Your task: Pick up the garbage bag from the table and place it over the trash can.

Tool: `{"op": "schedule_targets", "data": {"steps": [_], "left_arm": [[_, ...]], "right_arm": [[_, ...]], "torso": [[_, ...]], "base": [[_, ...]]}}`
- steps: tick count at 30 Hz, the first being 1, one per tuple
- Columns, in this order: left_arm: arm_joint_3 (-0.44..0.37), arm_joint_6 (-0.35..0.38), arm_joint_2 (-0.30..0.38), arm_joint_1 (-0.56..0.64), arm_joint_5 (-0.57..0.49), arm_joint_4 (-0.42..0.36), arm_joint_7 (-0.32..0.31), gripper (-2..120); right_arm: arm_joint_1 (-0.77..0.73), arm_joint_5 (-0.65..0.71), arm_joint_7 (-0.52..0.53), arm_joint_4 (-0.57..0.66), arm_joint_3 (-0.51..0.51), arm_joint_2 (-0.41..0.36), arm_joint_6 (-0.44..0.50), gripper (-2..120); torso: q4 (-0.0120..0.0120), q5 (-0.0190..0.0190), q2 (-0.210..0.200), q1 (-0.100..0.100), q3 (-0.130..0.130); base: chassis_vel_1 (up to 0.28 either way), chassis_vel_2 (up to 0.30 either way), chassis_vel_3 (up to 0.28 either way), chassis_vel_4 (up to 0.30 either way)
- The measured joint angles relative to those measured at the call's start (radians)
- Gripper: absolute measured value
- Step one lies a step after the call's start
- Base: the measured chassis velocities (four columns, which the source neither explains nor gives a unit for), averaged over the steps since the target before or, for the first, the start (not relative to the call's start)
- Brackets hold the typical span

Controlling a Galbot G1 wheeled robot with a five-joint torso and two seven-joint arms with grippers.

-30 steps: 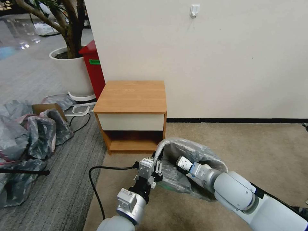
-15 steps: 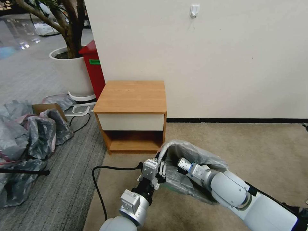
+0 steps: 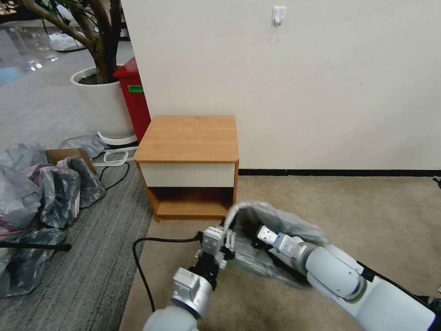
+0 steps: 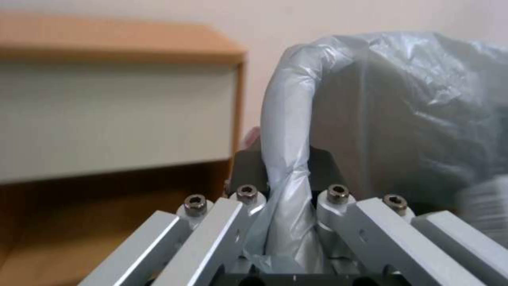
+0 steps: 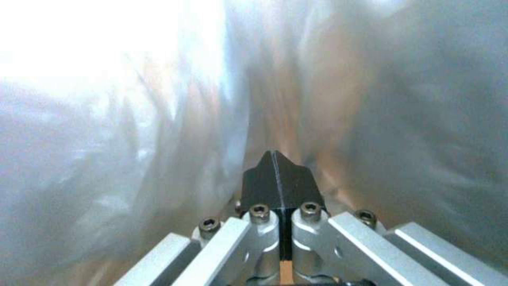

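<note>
I see the garbage bag [image 3: 280,220] draped over the trash can [image 4: 344,127] on the carpet, just in front of the table [image 3: 188,138]. My left gripper [image 3: 228,240] pinches the bag's rolled rim [image 4: 288,131] between its fingers [image 4: 249,167]; that rim rises straight out beyond the fingertips, then bends across the can's edge. My right gripper [image 3: 261,234] sits inside the bag's mouth, its two black pads [image 5: 278,182] pressed together, film billowing on either side of them.
</note>
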Motion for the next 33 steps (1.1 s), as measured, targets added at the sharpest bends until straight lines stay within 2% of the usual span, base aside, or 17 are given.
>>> {"op": "schedule_targets", "data": {"steps": [3,8,16,18,20,21,22,25,26,28,29,32,33], "left_arm": [[-0.026,0.02,0.001,-0.018,-0.076,0.026,-0.032,7],[-0.035,0.029,0.005,-0.027,-0.13,0.06,-0.06,7],[-0.065,0.043,0.005,-0.037,-0.246,0.108,-0.113,7],[-0.093,0.047,0.007,-0.029,-0.302,0.115,-0.138,7],[-0.104,0.049,0.009,-0.022,-0.32,0.115,-0.144,7],[-0.125,0.053,0.015,0.0,-0.353,0.111,-0.153,7],[-0.125,0.053,0.015,0.0,-0.353,0.111,-0.153,7],[-0.158,0.054,0.037,0.043,-0.383,0.102,-0.157,7],[-0.158,0.054,0.037,0.043,-0.383,0.102,-0.157,7],[-0.174,0.053,0.051,0.062,-0.394,0.1,-0.155,7],[-0.174,0.053,0.051,0.062,-0.394,0.1,-0.155,7],[-0.179,0.067,0.059,0.079,-0.42,0.083,-0.156,7],[-0.179,0.067,0.059,0.079,-0.42,0.083,-0.156,7]], "right_arm": [[-0.019,0.065,0.002,0.039,0.033,-0.009,0.011,0],[-0.061,0.125,0.004,0.087,0.082,-0.021,0.032,0],[-0.164,0.215,0.041,0.154,0.189,-0.014,0.127,0],[-0.221,0.224,0.066,0.154,0.243,0.035,0.204,0],[-0.248,0.224,0.086,0.154,0.263,0.06,0.236,0],[-0.308,0.223,0.142,0.157,0.29,0.112,0.299,0],[-0.308,0.223,0.142,0.157,0.29,0.112,0.299,0],[-0.429,0.166,0.241,0.162,0.323,0.231,0.431,15],[-0.429,0.166,0.241,0.162,0.323,0.231,0.431,15],[-0.505,0.087,0.282,0.148,0.338,0.33,0.535,27],[-0.505,0.087,0.282,0.148,0.338,0.33,0.535,27],[-0.574,0.005,0.346,0.112,0.341,0.431,0.661,40],[-0.574,0.005,0.346,0.112,0.341,0.431,0.661,40]], "torso": [[0.0001,0.0001,0.0,0.0,0.0],[0.0001,0.0001,0.0,0.0,0.0],[0.0,-0.0002,0.0,0.0,0.0],[0.0001,-0.0002,0.0,0.0,0.0],[0.0001,-0.0001,0.0,0.0,0.0],[0.0002,0.0002,0.0,0.0,0.0],[0.0002,0.0002,0.0,0.0,0.0],[0.0002,-0.0001,0.0,0.0,0.0],[0.0002,-0.0001,0.0,0.0,0.0],[-0.0001,-0.0002,0.0,0.0,0.0],[-0.0001,-0.0002,0.0,0.0,0.0],[0.0,-0.0001,0.0,0.0,0.0],[0.0,-0.0001,0.0,0.0,0.0]], "base": [[0.0,0.0,0.0,0.0],[0.0,0.0,0.0,0.0],[0.0,0.0,0.0,0.0],[0.0,0.0,0.0,0.0],[0.0,0.0,0.0,0.0],[0.0,0.0,0.0,0.0],[0.0,0.0,0.0,0.0],[0.0,0.0,0.0,0.0],[0.0,0.0,0.0,0.0],[0.0,0.0,0.0,0.0],[0.0,0.0,0.0,0.0],[0.0,0.0,0.0,0.0],[0.0,0.0,0.0,0.0]]}}
